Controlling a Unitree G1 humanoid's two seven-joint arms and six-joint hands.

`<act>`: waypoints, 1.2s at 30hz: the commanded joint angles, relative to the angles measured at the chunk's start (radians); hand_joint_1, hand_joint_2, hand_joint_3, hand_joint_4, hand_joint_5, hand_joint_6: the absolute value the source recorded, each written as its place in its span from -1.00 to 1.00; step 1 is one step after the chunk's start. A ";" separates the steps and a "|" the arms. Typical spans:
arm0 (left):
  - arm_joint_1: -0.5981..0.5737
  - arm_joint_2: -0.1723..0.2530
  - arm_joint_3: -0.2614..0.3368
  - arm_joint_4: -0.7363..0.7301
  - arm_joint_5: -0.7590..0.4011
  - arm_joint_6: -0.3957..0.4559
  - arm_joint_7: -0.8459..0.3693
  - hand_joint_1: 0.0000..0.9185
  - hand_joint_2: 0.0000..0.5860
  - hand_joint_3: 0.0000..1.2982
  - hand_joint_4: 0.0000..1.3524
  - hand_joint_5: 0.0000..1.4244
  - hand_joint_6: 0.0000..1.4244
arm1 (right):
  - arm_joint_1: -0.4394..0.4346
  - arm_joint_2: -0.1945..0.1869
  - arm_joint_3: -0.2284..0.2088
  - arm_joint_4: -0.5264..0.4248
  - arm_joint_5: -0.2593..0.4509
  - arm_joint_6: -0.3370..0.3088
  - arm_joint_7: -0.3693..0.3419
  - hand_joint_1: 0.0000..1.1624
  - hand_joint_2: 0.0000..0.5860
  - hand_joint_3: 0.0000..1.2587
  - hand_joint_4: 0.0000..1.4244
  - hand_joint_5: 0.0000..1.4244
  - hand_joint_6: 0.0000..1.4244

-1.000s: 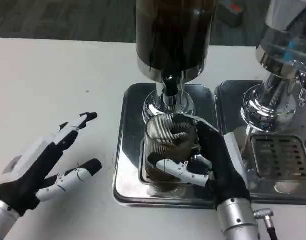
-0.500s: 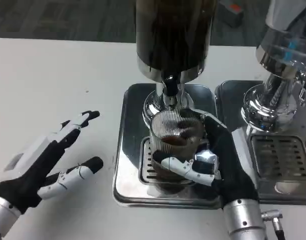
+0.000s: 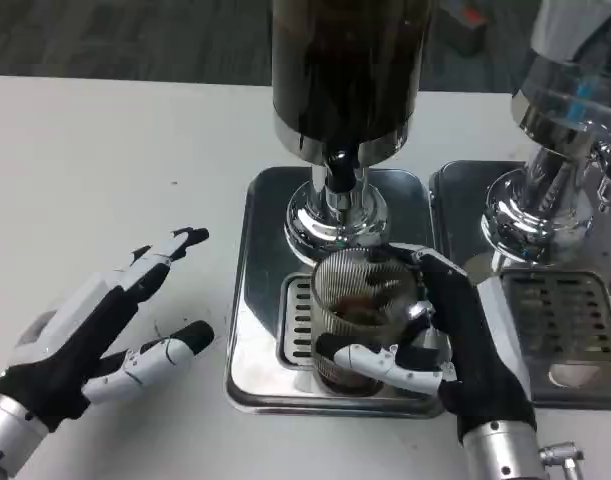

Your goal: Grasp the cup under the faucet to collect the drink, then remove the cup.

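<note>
A ribbed clear cup (image 3: 360, 305) with dark drink in its bottom stands over the drip grate of the steel tray (image 3: 255, 300), a little in front of the faucet (image 3: 337, 175) of the dark drink dispenser (image 3: 345, 70). My right hand (image 3: 455, 345) grips the cup from its right side, thumb across the front and fingers around the back. My left hand (image 3: 95, 330) is held open above the white table to the left of the tray, fingers spread, holding nothing.
A second dispenser (image 3: 565, 120) with its own steel tray and grate (image 3: 565, 320) stands right beside my right hand. The white table (image 3: 105, 170) stretches bare to the left and far left.
My right hand has drawn the cup toward me, away from under the faucet, with dark drink now in it. The left hand has edged slightly to the right.
</note>
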 commanded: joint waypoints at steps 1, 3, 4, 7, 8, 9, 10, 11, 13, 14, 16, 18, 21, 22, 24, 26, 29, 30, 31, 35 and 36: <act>0.005 0.005 -0.005 0.007 0.000 -0.015 0.008 -1.00 -0.45 -0.88 -1.00 -0.88 -1.00 | 0.022 0.002 -0.007 -0.050 0.009 -0.021 -0.015 0.81 -0.29 -0.18 -0.12 -0.05 0.28; 0.002 0.004 -0.006 0.008 0.001 -0.015 0.007 -1.00 -0.45 -0.87 -1.00 -0.88 -1.00 | 0.020 0.005 -0.007 -0.050 0.006 -0.020 -0.015 0.81 -0.29 -0.18 -0.12 -0.05 0.28; 0.001 0.004 -0.006 0.009 0.001 -0.015 0.006 -1.00 -0.45 -0.87 -1.00 -0.88 -1.00 | 0.018 0.005 -0.006 -0.049 0.002 -0.020 -0.015 0.81 -0.29 -0.18 -0.12 -0.05 0.28; -0.002 0.004 -0.007 0.009 0.002 -0.013 0.007 -1.00 -0.45 -0.87 -1.00 -0.88 -1.00 | 0.015 0.003 0.001 -0.058 -0.015 -0.018 -0.016 0.81 -0.29 -0.18 -0.12 -0.05 0.28; -0.002 0.005 -0.007 0.009 0.003 -0.013 0.007 -1.00 -0.45 -0.87 -1.00 -0.88 -1.00 | 0.015 0.002 0.003 -0.062 -0.021 -0.017 -0.017 0.81 -0.29 -0.18 -0.12 -0.05 0.28; -0.002 0.005 -0.007 0.009 0.004 -0.013 0.008 -1.00 -0.45 -0.87 -1.00 -0.88 -1.00 | 0.016 0.001 0.005 -0.069 -0.031 -0.015 -0.018 0.81 -0.29 -0.18 -0.12 -0.05 0.28; -0.002 0.006 -0.008 0.009 0.006 -0.014 0.009 -1.00 -0.45 -0.87 -1.00 -0.88 -1.00 | 0.018 0.000 0.005 -0.076 -0.037 -0.013 -0.018 0.81 -0.29 -0.18 -0.12 -0.05 0.28; -0.002 0.008 -0.008 0.007 0.011 -0.014 0.012 -1.00 -0.45 -0.87 -1.00 -0.88 -1.00 | 0.020 -0.001 0.005 -0.080 -0.040 -0.012 -0.017 0.81 -0.29 -0.18 -0.12 -0.05 0.28; -0.001 0.010 -0.008 0.003 0.020 -0.015 0.019 -1.00 -0.45 -0.87 -1.00 -0.88 -1.00 | 0.026 -0.001 0.003 -0.089 -0.042 -0.010 -0.016 0.81 -0.29 -0.18 -0.12 -0.05 0.28; 0.001 0.013 -0.007 -0.003 0.027 -0.017 0.024 -1.00 -0.45 -0.87 -1.00 -0.88 -1.00 | 0.028 -0.001 0.002 -0.093 -0.044 -0.009 -0.016 0.81 -0.29 -0.18 -0.12 -0.04 0.28; 0.002 0.017 -0.007 -0.011 0.037 -0.017 0.033 -1.00 -0.45 -0.87 -1.00 -0.88 -1.00 | 0.038 -0.005 0.002 -0.111 -0.050 -0.008 -0.013 0.82 -0.29 -0.18 -0.12 -0.04 0.28; 0.005 0.022 -0.006 -0.020 0.047 -0.015 0.042 -1.00 -0.45 -0.87 -1.00 -0.88 -1.00 | 0.052 -0.011 0.004 -0.135 -0.062 -0.004 -0.011 0.82 -0.29 -0.18 -0.12 -0.04 0.28; 0.011 0.034 -0.002 -0.036 0.071 -0.013 0.058 -1.00 -0.45 -0.86 -1.00 -0.88 -1.00 | 0.069 -0.018 0.005 -0.163 -0.073 0.004 -0.007 0.83 -0.29 -0.18 -0.12 -0.03 0.30; 0.013 0.038 -0.002 -0.039 0.076 -0.012 0.062 -1.00 -0.46 -0.86 -1.00 -0.88 -1.00 | 0.073 -0.019 0.005 -0.170 -0.075 0.006 -0.006 0.83 -0.28 -0.18 -0.12 -0.03 0.30; 0.016 0.043 -0.003 -0.046 0.080 -0.010 0.067 -1.00 -0.46 -0.86 -1.00 -0.88 -1.00 | 0.082 -0.025 0.004 -0.182 -0.079 0.012 -0.002 0.83 -0.28 -0.18 -0.12 -0.03 0.30; 0.020 0.049 -0.004 -0.053 0.085 -0.009 0.072 -1.00 -0.46 -0.87 -1.00 -0.88 -1.00 | 0.089 -0.028 0.003 -0.192 -0.074 0.018 0.003 0.83 -0.28 -0.19 -0.12 -0.03 0.30; 0.029 0.059 -0.001 -0.070 0.090 -0.014 0.078 -1.00 -0.46 -0.87 -1.00 -0.88 -1.00 | 0.094 -0.031 -0.001 -0.201 -0.067 0.025 0.009 0.83 -0.28 -0.19 -0.12 -0.03 0.30; 0.034 0.062 0.002 -0.078 0.088 -0.018 0.078 -1.00 -0.46 -0.87 -1.00 -0.88 -1.00 | 0.098 -0.035 0.000 -0.209 -0.074 0.028 0.010 0.83 -0.28 -0.19 -0.12 -0.03 0.30; 0.041 0.068 0.007 -0.090 0.085 -0.020 0.078 -1.00 -0.46 -0.88 -1.00 -0.88 -1.00 | 0.104 -0.041 0.003 -0.220 -0.088 0.030 0.010 0.84 -0.28 -0.19 -0.12 -0.03 0.31; 0.074 0.099 0.032 -0.143 0.091 -0.017 0.091 -1.00 -0.46 -0.88 -1.00 -0.88 -1.00 | 0.134 -0.048 0.008 -0.256 -0.098 0.037 0.019 0.84 -0.28 -0.19 -0.12 -0.03 0.31; 0.084 0.107 0.036 -0.155 0.097 -0.012 0.095 -1.00 -0.46 -0.88 -1.00 -0.89 -1.00 | 0.142 -0.049 0.009 -0.262 -0.096 0.037 0.021 0.84 -0.28 -0.19 -0.12 -0.03 0.31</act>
